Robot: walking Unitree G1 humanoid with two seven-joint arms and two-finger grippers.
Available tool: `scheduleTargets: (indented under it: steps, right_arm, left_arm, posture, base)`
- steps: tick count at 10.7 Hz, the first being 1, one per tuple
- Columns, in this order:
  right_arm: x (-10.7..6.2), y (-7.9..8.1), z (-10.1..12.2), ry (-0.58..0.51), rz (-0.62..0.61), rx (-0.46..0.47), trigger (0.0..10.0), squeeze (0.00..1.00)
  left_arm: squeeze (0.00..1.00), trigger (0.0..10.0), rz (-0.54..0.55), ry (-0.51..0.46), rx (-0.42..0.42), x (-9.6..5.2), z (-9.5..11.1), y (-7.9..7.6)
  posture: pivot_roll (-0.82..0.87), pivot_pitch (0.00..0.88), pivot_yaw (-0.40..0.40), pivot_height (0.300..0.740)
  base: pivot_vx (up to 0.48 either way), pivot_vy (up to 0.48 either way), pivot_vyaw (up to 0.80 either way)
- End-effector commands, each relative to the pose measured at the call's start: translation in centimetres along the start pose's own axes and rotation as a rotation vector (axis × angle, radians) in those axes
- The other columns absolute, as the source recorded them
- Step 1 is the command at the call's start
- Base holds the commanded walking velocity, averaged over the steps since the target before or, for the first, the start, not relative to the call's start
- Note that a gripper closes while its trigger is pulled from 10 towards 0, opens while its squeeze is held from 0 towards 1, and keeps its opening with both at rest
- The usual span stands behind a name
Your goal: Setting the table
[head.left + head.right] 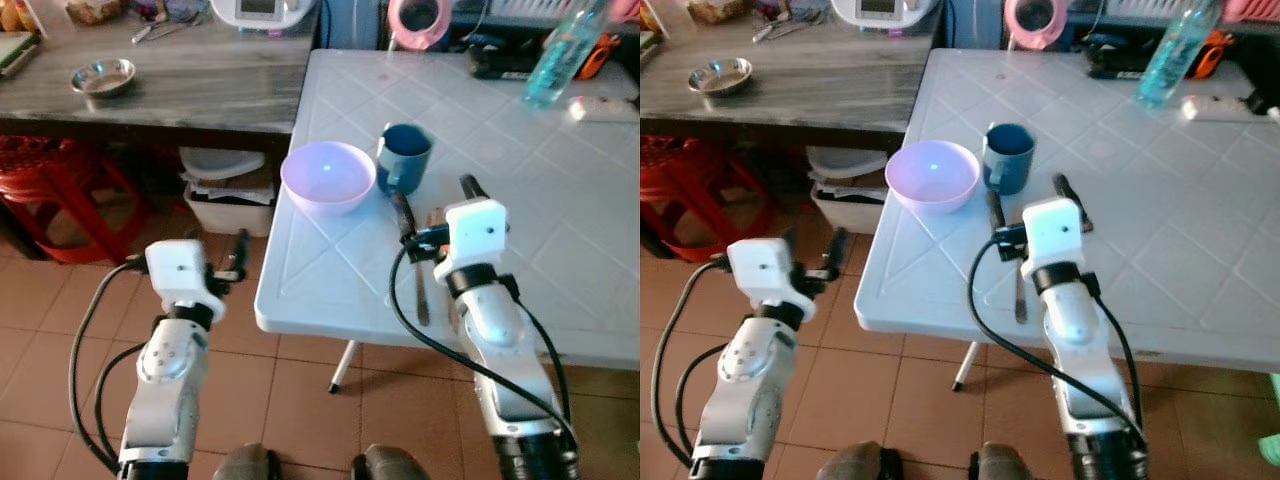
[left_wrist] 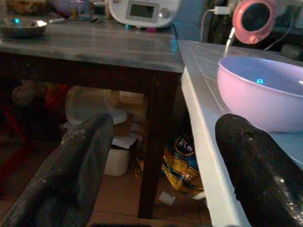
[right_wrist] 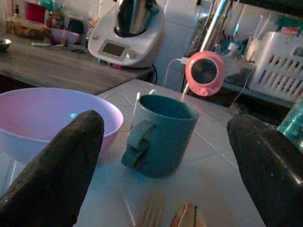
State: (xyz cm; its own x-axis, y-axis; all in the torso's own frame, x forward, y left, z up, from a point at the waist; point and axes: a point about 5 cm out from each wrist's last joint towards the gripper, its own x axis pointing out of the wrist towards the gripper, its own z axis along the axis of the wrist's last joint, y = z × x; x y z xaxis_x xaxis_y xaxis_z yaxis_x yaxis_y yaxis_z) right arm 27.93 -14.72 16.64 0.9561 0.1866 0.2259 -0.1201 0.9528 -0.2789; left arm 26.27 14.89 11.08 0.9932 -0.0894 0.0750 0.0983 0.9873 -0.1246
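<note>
A lilac bowl [image 1: 328, 175] and a blue mug [image 1: 404, 158] stand side by side near the left edge of the white table [image 1: 560, 260]. A fork [image 1: 421, 292] lies on the table just in front of them, under my right wrist. My right gripper [image 1: 436, 200] hovers low over the table, open, pointing at the mug [image 3: 161, 137], with the fork's tines [image 3: 151, 213] below it. My left gripper [image 1: 215, 250] is open with nothing in it, off the table's left edge over the floor, level with the bowl [image 2: 265, 94].
A wooden counter [image 1: 180, 80] to the left holds a steel bowl [image 1: 102, 78] and a white appliance [image 1: 262, 10]. Under it sit a red stool [image 1: 50, 190] and a box [image 1: 225, 195]. A plastic bottle [image 1: 560, 55] and a power strip [image 1: 600, 108] are at the table's far side.
</note>
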Motion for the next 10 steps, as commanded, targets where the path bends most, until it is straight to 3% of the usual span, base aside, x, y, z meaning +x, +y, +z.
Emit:
scheduleTargets:
  steps: [1, 4, 5, 6, 7, 8, 9, 10]
  right_arm:
    - [0.1, 0.2, 0.5, -0.031, 0.037, -0.001, 10.0, 0.00]
    - [1.8, 0.9, 1.9, -0.091, 0.196, -0.043, 10.0, 0.00]
    - [2.6, 0.7, 2.2, -0.094, 0.224, -0.055, 10.0, 0.00]
    - [3.8, 0.7, 2.0, -0.063, 0.283, -0.075, 10.0, 0.85]
    - [4.3, 0.8, 1.9, -0.047, 0.316, -0.086, 10.0, 1.00]
    - [5.2, 0.7, 2.0, -0.046, 0.326, -0.161, 10.0, 1.00]
    - [6.1, 0.7, 2.2, -0.029, 0.342, -0.157, 10.0, 0.72]
    - [6.8, 1.1, 2.0, -0.008, 0.400, -0.183, 10.0, 0.00]
  left_arm:
    - [0.00, 10.0, 0.008, 0.010, 0.011, -0.1, -0.1, 0.2]
    - [0.00, 10.0, 0.012, 0.034, 0.027, -0.9, -0.3, 0.4]
    - [0.00, 10.0, 0.012, 0.037, 0.028, -1.0, -0.2, 0.4]
    - [0.00, 10.0, 0.007, 0.045, 0.029, -1.1, -0.2, 0.3]
    - [0.00, 10.0, 0.002, 0.051, 0.028, -1.3, -0.2, 0.2]
    - [0.00, 10.0, -0.006, 0.063, 0.028, -1.5, -0.3, 0.1]
    - [0.00, 10.0, -0.006, 0.066, 0.028, -1.6, -0.2, 0.1]
    - [0.00, 10.0, -0.007, 0.071, 0.025, -1.7, -0.2, 0.0]
  posture:
    - [-0.10, 0.099, 0.030, 0.740]
    - [-0.08, 0.129, 0.035, 0.740]
    - [-0.07, 0.142, 0.037, 0.740]
    - [-0.07, 0.156, 0.041, 0.740]
    - [-0.06, 0.171, 0.040, 0.740]
    - [-0.06, 0.178, 0.042, 0.740]
    - [-0.06, 0.196, 0.041, 0.740]
    - [-0.06, 0.202, 0.035, 0.740]
  base:
    - [0.000, 0.000, 0.42]
    - [0.000, 0.000, 0.73]
    - [0.000, 0.000, 0.00]
    - [0.000, 0.000, 0.00]
    - [0.000, 0.000, 0.00]
    - [0.000, 0.000, 0.00]
    - [0.000, 0.000, 0.00]
    - [0.000, 0.000, 0.00]
